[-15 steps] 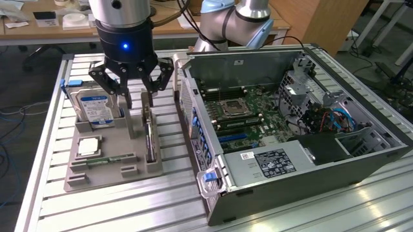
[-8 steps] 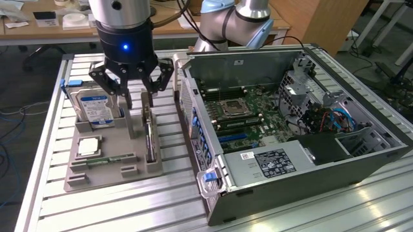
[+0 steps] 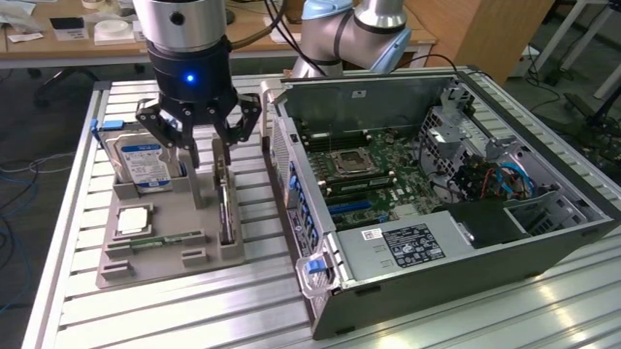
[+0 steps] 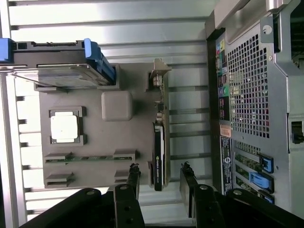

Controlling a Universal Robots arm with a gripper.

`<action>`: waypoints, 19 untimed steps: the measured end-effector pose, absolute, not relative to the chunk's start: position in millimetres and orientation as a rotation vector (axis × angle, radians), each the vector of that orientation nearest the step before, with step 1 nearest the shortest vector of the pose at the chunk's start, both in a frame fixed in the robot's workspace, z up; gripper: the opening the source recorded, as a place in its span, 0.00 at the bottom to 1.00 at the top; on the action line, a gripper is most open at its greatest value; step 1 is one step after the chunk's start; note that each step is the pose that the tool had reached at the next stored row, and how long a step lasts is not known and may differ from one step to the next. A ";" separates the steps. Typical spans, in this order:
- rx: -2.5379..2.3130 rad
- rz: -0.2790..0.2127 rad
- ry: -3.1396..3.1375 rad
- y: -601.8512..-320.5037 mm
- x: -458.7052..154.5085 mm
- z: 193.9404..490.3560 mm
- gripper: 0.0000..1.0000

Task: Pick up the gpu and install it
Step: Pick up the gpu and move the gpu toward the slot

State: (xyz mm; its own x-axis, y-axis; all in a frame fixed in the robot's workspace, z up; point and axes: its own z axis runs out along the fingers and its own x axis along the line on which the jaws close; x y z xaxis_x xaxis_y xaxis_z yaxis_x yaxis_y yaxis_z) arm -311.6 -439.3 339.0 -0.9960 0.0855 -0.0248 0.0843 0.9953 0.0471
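Everything I place here, I place against the grey holder tray (image 3: pixel 165 258). It lies flat on the slatted tabletop (image 3: pixel 174 305). The biggest thing in the scene, the open computer case (image 3: pixel 369 98), stands just beside the tray on the exterior view's right, with its side panel off and the motherboard (image 3: pixel 374 167) exposed.

On the tray itself, the hard drive (image 3: pixel 141 160) stands upright in the far corner pocket, on the side away from the case. The gpu (image 3: pixel 226 207) comes next in size. It stands on edge in the long slot along the tray's case-side edge, with its silver bracket (image 4: pixel 159 76) at the end nearer the hard drive. The square processor (image 3: pixel 134 220) lies in its recess near the tray's edge away from the case. The thin memory stick (image 3: pixel 160 240) sits in its groove just past that, on the side away from the hard drive.

My pincer (image 3: pixel 206 156) hangs directly over the tray's gpu slot. In the wrist view the pincer (image 4: pixel 160 170) has its 2 fingers (image 4: pixel 134 173) spread apart, 1 on each side of the card's top edge. I see a gap on both sides, so nothing is gripped.

By my reading the task has barely begun. The approach and alignment look done, but the card is seated in the tray, not yet grasped or lifted. The whole install into the case is left to do.
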 end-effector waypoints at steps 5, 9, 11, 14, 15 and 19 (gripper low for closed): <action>0.133 0.072 3.111 -439.3 -311.7 333.6 0.47; 0.132 0.072 3.111 -439.2 -311.6 329.4 0.47; 0.132 0.072 3.111 -439.2 -311.6 328.0 0.47; 0.133 0.072 3.111 -439.3 -311.6 327.8 0.47; 0.132 0.072 3.111 -439.3 -311.6 327.8 0.47; 0.132 0.072 3.111 -439.3 -311.6 327.7 0.47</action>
State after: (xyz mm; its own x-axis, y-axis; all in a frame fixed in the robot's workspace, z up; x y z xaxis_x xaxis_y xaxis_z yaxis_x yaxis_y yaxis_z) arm -311.6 -439.3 327.7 -0.9960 0.0856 -0.0247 0.0843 0.9953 0.0473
